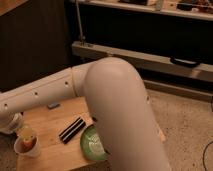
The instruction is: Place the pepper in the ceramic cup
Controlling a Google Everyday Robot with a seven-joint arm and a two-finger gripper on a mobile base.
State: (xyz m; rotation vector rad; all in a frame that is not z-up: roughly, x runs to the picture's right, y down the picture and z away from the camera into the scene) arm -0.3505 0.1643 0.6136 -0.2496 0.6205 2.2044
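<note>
The pale wooden table [52,150] is showing a smooth matt top. The large white arm [120,115] is looking like smooth, faintly glossy plastic. The whitish gripper [20,129], just above the small whitish ceramic cup [26,149], is looking matt.

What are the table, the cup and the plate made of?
Table: looks like wood, a pale brown matt board. Cup: likely glazed ceramic, whitish outside, reddish-brown inside. Plate: green and slightly shiny, ceramic or plastic, hard to tell. The gripper is at the table's left edge, just above the cup.
</note>
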